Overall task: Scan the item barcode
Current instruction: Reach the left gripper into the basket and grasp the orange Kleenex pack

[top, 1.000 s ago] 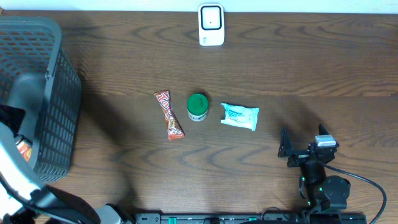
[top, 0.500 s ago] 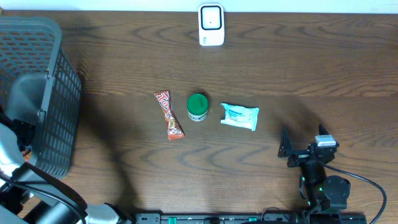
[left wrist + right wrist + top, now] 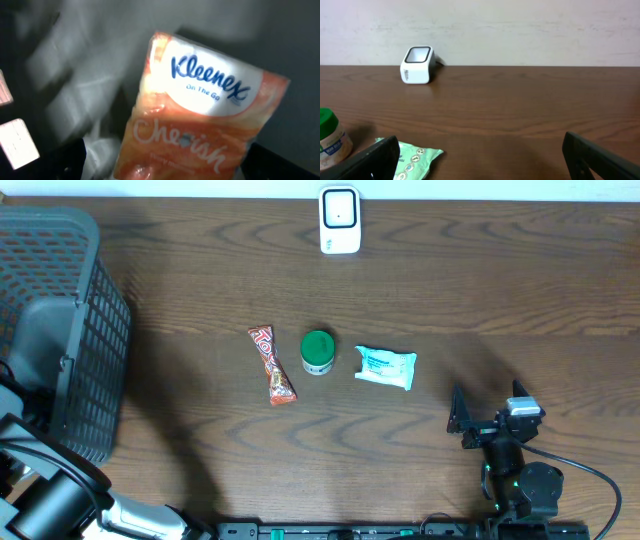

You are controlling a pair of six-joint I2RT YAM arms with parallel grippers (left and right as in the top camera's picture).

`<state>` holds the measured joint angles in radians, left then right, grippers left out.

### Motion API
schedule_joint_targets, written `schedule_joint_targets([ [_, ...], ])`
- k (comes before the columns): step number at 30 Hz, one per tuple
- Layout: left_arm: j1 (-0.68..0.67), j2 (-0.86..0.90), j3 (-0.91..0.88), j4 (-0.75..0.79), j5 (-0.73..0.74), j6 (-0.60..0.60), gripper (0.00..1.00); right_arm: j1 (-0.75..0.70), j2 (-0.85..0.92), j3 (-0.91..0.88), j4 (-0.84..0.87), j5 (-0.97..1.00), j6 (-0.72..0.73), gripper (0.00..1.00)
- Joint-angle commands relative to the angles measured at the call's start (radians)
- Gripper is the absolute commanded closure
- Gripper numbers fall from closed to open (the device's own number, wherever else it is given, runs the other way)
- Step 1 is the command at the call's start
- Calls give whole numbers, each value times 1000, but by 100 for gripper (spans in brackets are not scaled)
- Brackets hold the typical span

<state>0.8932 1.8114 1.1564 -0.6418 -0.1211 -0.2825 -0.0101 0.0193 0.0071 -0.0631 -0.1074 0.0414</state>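
Tools both spread wide: left tool (image 3: 175,162) close before an orange Kleenex pack (image 3: 210,115), right tool (image 3: 480,142) with a green packet (image 3: 415,160) just ahead-left.

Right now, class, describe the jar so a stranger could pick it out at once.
On the wooden table, three items lie in a row in front of the white scanner. The jar is the middle one, between the candy bar and the pale packet. It alone is round, with a green lid.

Kleenex pack (image 3: 200,120) blurry, btm cut off; basket (image 3: 100,350) left edge cropped.
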Motion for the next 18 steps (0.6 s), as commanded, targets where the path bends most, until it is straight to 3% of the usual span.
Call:
schedule_joint_targets([
  [1,3,79,-15,2,8,17,2,-3,-1,-2,-3,4,10,1],
  [6,3,111,-15,11,8,17,2,-3,-1,-2,-3,5,10,1],
  [9,3,107,-14,11,5,17,24,-3,-1,-2,-3,4,10,1],
  [18,3,61,1,2,5,17,53,-3,-1,-2,-3,5,10,1],
])
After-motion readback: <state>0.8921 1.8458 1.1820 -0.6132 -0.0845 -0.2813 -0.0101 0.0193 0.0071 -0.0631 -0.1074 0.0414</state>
